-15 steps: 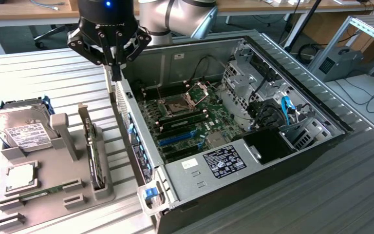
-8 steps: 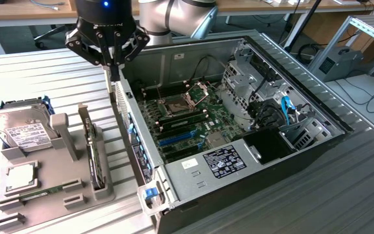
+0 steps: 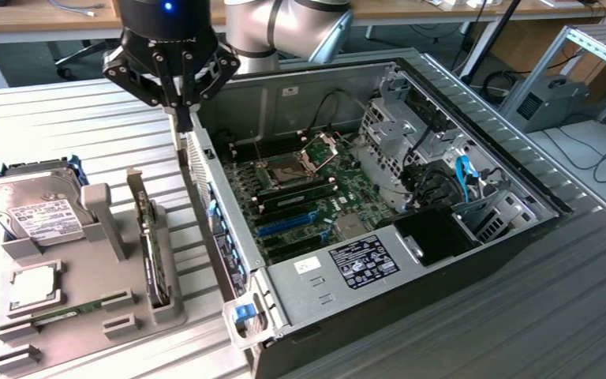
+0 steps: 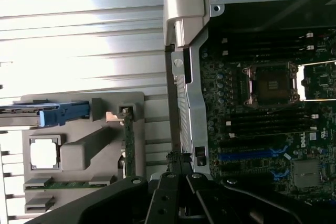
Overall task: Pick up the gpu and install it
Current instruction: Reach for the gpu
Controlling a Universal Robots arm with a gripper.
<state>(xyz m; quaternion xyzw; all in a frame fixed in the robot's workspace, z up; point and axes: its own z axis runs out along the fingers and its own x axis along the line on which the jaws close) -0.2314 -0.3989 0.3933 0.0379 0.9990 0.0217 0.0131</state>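
Observation:
The gpu (image 3: pixel 154 254) stands on its edge in a slot of the grey holder (image 3: pixel 82 316), at the exterior view's left, with its silver bracket at the far end. In the wrist view the gpu (image 4: pixel 128 148) is a thin dark green strip in the holder (image 4: pixel 86 150). My gripper (image 3: pixel 184 120) hangs shut and holds nothing. It is above the open computer case's rear wall, beyond the gpu's far end and well above it. The wrist view has the gripper (image 4: pixel 181 161) over that wall, beside the motherboard (image 4: pixel 262 103).
The open computer case (image 3: pixel 514 229) lies on the slatted table (image 3: pixel 92 126), showing its motherboard (image 3: pixel 303 197) with blue slots (image 3: pixel 287 223). The holder also carries a silver hard drive (image 3: pixel 35 212), a processor (image 3: pixel 35 286) and a RAM stick (image 3: pixel 66 313). Desks and cables stand behind.

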